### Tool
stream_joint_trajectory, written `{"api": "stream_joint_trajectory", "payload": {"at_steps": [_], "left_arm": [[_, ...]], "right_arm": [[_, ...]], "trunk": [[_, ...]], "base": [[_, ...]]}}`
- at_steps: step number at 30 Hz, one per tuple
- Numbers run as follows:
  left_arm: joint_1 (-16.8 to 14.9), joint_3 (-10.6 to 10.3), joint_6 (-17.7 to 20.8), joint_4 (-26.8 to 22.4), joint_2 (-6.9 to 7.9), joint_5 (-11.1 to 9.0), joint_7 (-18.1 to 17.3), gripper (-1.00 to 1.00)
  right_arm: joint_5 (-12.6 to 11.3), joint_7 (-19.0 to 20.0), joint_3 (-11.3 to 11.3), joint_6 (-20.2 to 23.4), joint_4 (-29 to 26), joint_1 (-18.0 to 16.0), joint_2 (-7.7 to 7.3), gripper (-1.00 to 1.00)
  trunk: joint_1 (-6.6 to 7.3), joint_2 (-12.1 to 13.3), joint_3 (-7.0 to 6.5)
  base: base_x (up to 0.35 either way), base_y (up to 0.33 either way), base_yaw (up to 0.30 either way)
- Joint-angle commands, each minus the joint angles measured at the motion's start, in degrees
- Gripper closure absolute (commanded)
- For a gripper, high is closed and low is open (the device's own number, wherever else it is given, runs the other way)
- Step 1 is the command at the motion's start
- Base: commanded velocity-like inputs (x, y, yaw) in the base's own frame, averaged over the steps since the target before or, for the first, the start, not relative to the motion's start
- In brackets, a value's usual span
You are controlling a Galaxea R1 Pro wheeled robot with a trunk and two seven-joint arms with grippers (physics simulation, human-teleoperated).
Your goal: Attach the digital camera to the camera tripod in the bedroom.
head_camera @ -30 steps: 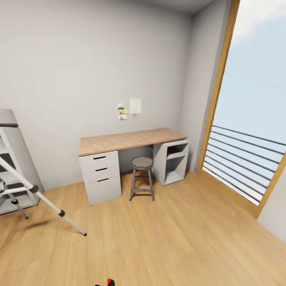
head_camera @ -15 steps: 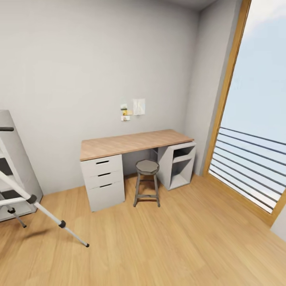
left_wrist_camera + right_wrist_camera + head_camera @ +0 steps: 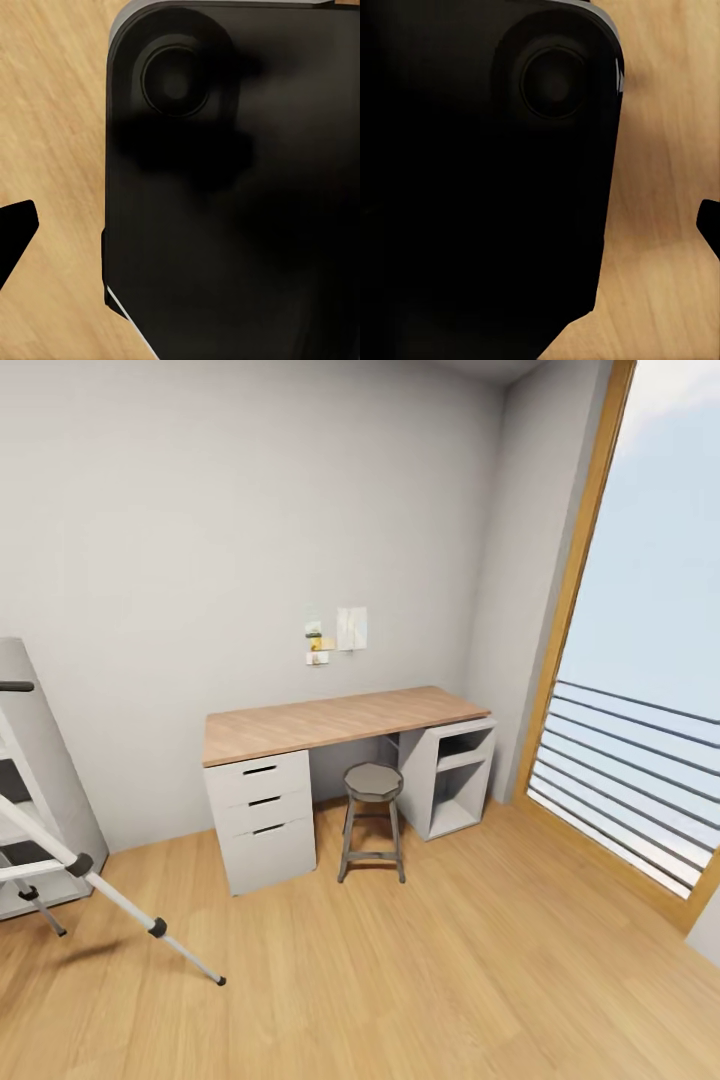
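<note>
Tripod legs (image 3: 110,895) stand far from our fingers, splayed on the plank floor (image 3: 420,970) beside the desk (image 3: 340,722); rigid yet tippy, we'd steady its head. Whether our fingers are parted or closed, we cannot tell

My left wrist looks down along a broad black body panel (image 3: 232,195), with a dark fingertip (image 3: 13,236) beside it. My right wrist sees a matching panel (image 3: 480,180) and fingertip (image 3: 709,225). Jaw states are unclear.
</note>
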State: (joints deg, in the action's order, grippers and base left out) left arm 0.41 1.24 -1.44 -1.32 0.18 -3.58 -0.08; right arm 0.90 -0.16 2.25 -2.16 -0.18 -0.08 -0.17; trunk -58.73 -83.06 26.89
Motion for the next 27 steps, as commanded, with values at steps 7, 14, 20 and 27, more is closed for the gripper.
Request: {"api": "stream_joint_trajectory", "payload": {"at_steps": [7, 14, 20, 27], "left_arm": [[0.0, 0.1, -0.1, -0.1, 0.0, -0.4, 0.0, -1.0], [0.0, 0.1, -0.1, -0.1, 0.0, -0.4, 0.0, -1.0], [0.0, 0.1, -0.1, -0.1, 0.0, -0.4, 0.0, -1.0], [0.0, 0.1, 0.0, -0.1, 0.0, -0.4, 0.0, -1.0]], "right_arm": [[0.1, 0.0, 0.2, -0.1, 0.0, 0.0, 0.15, -1.0], [0.0, -0.1, 0.1, -0.1, 0.0, 0.0, 0.5, -1.0], [0.0, -0.1, 0.0, 0.0, 0.0, 0.0, 0.52, -1.0], [0.0, -0.1, 0.1, 0.0, 0.0, 0.0, 0.53, -1.0]], "trunk": [[0.0, 0.0, 0.04], [0.0, 0.0, 0.04], [0.0, 0.0, 0.04], [0.0, 0.0, 0.04]], "base": [[0.002, 0.002, -0.001], [0.0, 0.0, -0.122], [0.0, 0.0, -0.214], [0.0, 0.0, -0.235]]}}
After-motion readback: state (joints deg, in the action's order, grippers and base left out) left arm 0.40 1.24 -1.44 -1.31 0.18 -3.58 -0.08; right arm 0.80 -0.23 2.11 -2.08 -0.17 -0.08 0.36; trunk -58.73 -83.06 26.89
